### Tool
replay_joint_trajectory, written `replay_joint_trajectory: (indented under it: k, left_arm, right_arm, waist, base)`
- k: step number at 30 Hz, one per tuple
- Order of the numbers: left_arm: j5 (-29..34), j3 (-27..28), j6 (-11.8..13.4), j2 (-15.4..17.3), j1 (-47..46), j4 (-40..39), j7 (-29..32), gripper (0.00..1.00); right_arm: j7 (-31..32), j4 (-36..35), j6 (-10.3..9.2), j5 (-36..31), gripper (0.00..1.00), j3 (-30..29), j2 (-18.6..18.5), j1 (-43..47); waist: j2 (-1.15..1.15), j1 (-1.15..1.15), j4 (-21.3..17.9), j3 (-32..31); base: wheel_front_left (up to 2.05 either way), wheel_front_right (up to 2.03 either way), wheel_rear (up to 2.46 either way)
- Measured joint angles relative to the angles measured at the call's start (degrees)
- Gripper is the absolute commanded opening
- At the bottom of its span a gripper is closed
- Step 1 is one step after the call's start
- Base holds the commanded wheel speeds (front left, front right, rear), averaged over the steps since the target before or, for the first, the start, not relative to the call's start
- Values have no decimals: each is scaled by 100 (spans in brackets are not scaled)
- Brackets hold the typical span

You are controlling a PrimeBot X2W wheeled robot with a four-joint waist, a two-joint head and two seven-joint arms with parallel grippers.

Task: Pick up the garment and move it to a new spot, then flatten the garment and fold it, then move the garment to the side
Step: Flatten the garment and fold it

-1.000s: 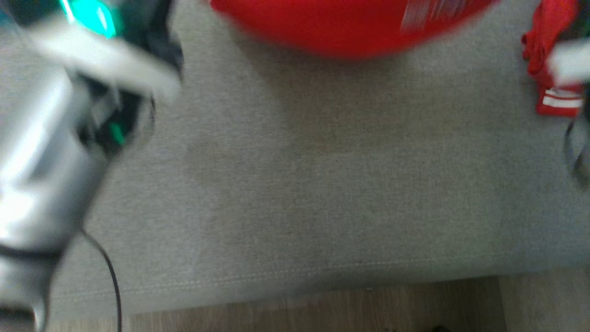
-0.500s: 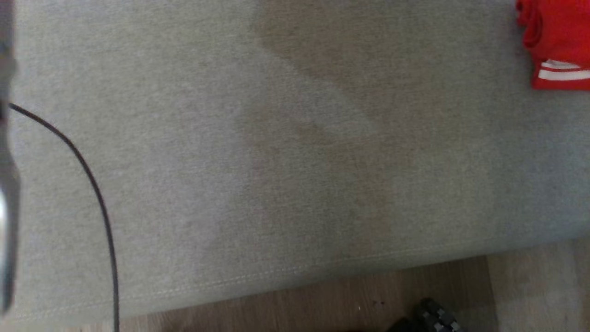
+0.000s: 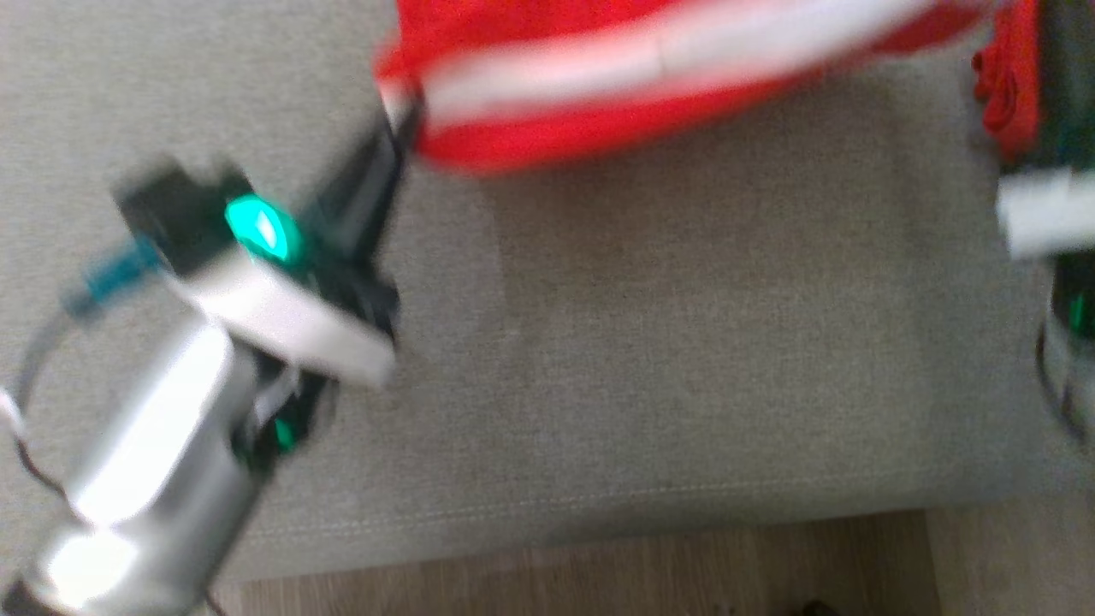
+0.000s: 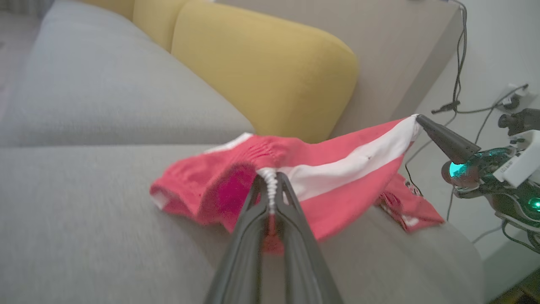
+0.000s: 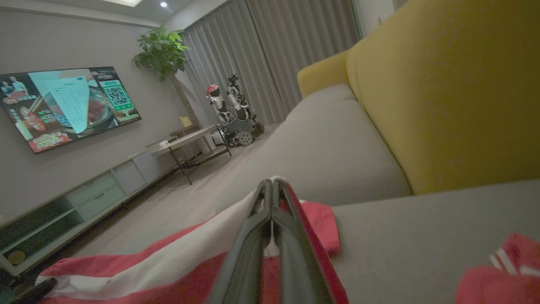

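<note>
Over the grey sofa seat [image 3: 650, 342], bare half a second ago, the garment [image 3: 599, 77] is now swung back in, stretched wide, its edge pinched by the left tool [image 4: 272, 179] and the right tool [image 5: 272, 183], so laying-out seems near.

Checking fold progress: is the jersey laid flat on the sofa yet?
Not flat: the jersey hangs stretched between the left hand and right hand, both shut on its white-banded edge; the rest sags, bunched.
</note>
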Motion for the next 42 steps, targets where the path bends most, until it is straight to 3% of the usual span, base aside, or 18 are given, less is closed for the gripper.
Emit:
replay_joint_trajectory:
  k: [8,14,18,22,26,37,42]
  left_arm:
    - [253,-343,0,427,1511,-597,0,0]
    - [513,-287,0,605,2295,-944,0,0]
    - [341,-144,-3,499,2524,-1267,0,0]
    - [59,-279,0,221,2204,-1232,0,0]
    - [-255,-327,0,-112,1498,-805,0,0]
    - [-980,-293,0,-851,32,576,1,0]
    - [-1038,-110,1,-1179,-570,1294,3,0]
  right_arm:
    - [469,-866,0,181,0,-617,59,2862]
    - [949,-1956,0,169,0,-1352,148,3957]
    - [1332,-2521,0,-149,0,-2008,309,4302]
    - [1845,-2650,0,-381,0,-2205,569,4048]
    - [2210,-2458,-1,-557,0,-2270,744,3166]
    - [3189,-1479,-1,-843,0,-2185,470,698]
    - [3578,-708,-1,-947,0,-1704,300,-697]
  waist:
    - [0,0,155,-443]
    - [0,0,249,-626]
    - [0,0,333,-619]
    - [0,0,437,-518]
    - [0,0,528,-309]
    - [0,0,873,356]
    - [0,0,1064,680]
  base:
    - [0,0,0]
    - [0,0,0]
    - [0,0,0]
    - [0,0,0]
    - [0,0,0]
    - [0,0,0]
    - [0,0,0]
